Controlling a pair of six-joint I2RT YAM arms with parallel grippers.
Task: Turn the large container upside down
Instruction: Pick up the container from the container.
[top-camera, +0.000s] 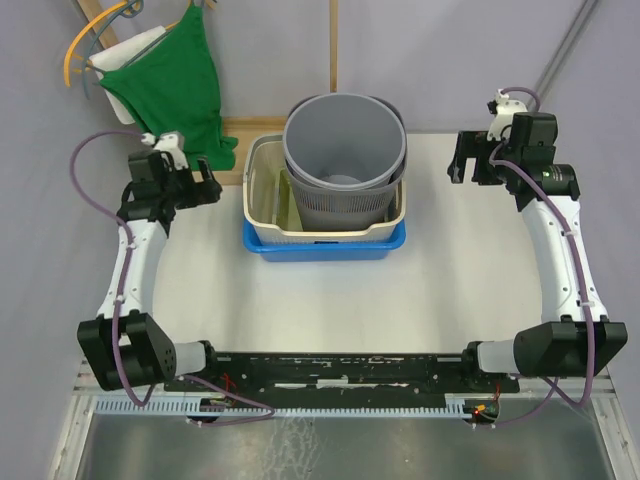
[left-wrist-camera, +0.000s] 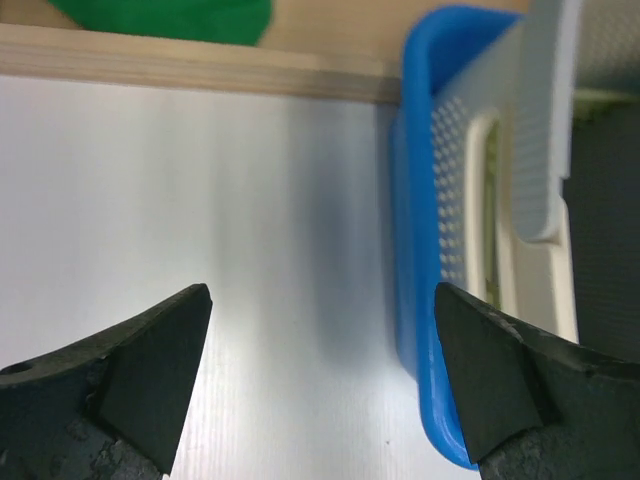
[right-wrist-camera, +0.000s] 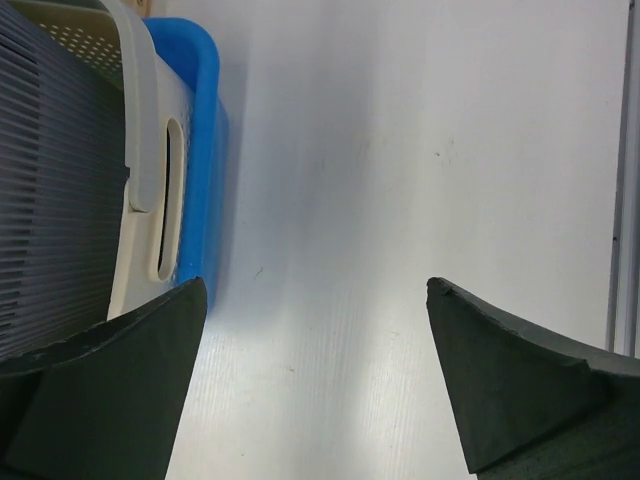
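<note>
The white counter (top-camera: 450, 290) carried the large grey container (top-camera: 345, 140), upright with its mouth up, nested in a cream basket (top-camera: 262, 190) inside a blue basket (top-camera: 325, 245). The left end effector (left-wrist-camera: 322, 292) and right end effector (right-wrist-camera: 316, 285) flanked the stack, both wide open and empty.

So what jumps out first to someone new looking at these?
The nested stack at the far middle of the table: a tall grey slatted bin standing upright, mouth open, inside a cream basket that sits in a blue tub. Next, the green cloth hanging at the far left, behind the table. The left fingers and right fingers flank the stack, open and empty.
</note>
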